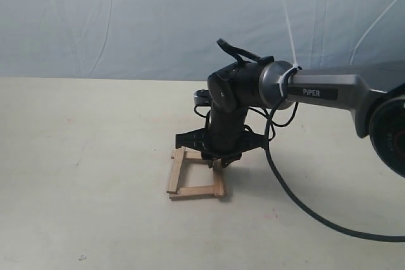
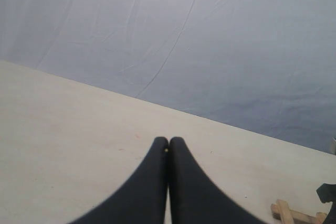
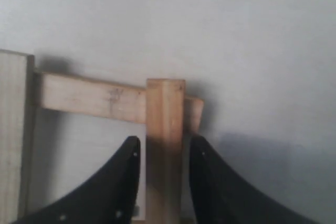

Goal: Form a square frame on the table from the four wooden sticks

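Note:
The four wooden sticks lie as a square frame (image 1: 195,174) on the table (image 1: 88,156): a left stick (image 1: 176,170), a front stick (image 1: 196,191), a right stick (image 1: 219,180) and a far one with its right end hidden by the gripper. My right gripper (image 1: 219,159) hangs low over the frame's far right corner. In the right wrist view it is open (image 3: 164,142), its fingers straddling the right stick (image 3: 165,111) with a narrow gap on each side. That stick lies across the far stick (image 3: 89,98). My left gripper (image 2: 168,141) is shut on nothing, well away from the frame corner (image 2: 286,211).
The right arm (image 1: 329,93) reaches in from the right edge, its black cable (image 1: 297,203) looping down over the table. A blue-grey sheet (image 1: 126,17) hangs behind the table. The left arm is outside the exterior view.

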